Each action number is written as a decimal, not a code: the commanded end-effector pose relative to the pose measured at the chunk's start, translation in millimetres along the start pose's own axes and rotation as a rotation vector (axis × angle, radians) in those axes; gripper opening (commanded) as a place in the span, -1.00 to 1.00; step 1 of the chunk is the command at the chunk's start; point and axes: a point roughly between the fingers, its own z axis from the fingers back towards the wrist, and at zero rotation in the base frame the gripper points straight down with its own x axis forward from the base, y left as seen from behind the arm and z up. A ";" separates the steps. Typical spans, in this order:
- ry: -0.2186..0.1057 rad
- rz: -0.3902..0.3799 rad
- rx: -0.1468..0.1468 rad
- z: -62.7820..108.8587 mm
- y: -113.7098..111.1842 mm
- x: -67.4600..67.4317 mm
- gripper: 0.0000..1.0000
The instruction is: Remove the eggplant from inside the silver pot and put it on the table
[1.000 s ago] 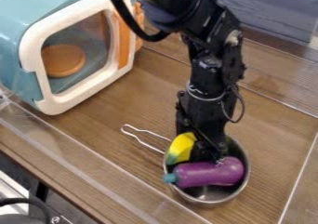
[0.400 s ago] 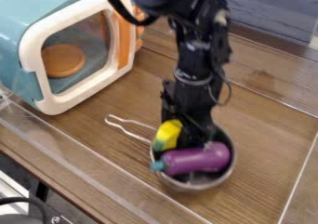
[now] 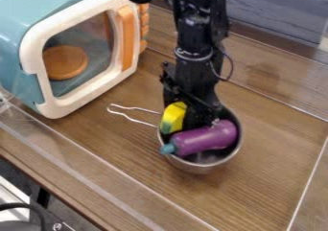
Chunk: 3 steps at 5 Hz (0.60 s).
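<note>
A dark blue wall [image 3: 275, 10] rises behind, evenly lit.

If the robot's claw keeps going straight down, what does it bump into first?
The gripper points straight down over the silver pot. Most likely it would meet the yellow toy piece at the pot's rim first, or the eggplant just beside it; depth is hard to judge from this view.

Pot [image 3: 199, 156] sits on table [image 3: 275, 129], eggplant [image 3: 202, 137] lying in pot, yellow toy [image 3: 174, 114] at pot's back-left rim, microwave [image 3: 58, 43] far left of pot.
</note>
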 end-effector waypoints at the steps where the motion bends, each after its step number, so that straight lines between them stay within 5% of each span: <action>1: -0.050 -0.055 0.010 6.3 4.6 13.7 -1.00; 3: -0.045 0.066 -0.016 15.2 12.6 20.7 -1.00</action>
